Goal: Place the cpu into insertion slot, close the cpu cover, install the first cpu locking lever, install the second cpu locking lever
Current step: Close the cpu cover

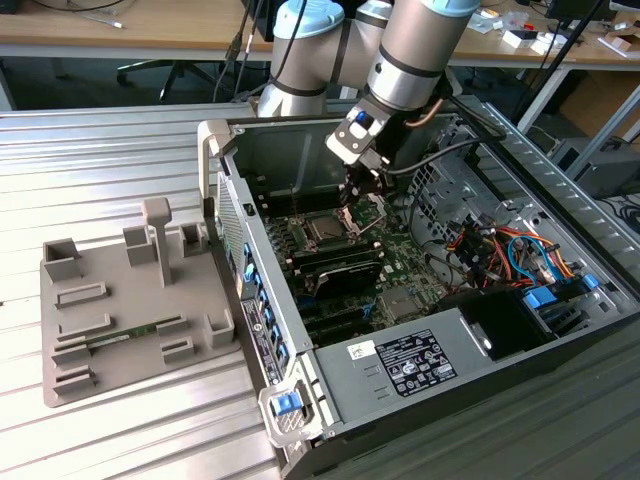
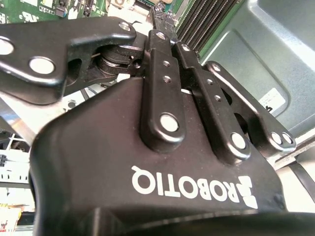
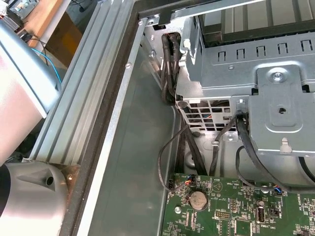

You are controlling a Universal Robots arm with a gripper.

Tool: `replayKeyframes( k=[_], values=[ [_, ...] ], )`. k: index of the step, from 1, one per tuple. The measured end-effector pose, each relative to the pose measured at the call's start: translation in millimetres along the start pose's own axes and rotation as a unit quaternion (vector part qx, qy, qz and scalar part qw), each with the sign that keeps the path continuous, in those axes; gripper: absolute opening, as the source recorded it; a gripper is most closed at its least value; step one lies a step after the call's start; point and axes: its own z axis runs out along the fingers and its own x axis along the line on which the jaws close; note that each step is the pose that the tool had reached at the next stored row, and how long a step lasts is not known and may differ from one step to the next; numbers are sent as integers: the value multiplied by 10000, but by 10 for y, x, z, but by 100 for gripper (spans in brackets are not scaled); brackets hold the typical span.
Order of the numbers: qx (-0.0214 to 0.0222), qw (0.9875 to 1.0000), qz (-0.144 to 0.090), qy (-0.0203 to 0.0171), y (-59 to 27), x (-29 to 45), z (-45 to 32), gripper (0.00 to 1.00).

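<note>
Exterior view | fingers (image 1: pixel 358 186) closed | just beside insertion slot (image 1: pixel 325 229) | at raised cpu cover (image 1: pixel 376 208)

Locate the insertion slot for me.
In the exterior view, the insertion slot sits on the green board inside the open case, just toward the exterior view's left of the gripper, beside the memory slots.

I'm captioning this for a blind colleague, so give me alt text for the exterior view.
A robot arm's gripper hangs inside an open computer case, close to the insertion slot on the green circuit board. The case lies on a ribbed metal table, with a grey parts tray on the exterior view's left.
</note>
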Motion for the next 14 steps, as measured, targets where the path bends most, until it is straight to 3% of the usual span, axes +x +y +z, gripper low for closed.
replayKeyframes(
  k=[14],
  values=[
    [9, 10000, 0, 1, 15, 1, -50, 10]
  ],
)
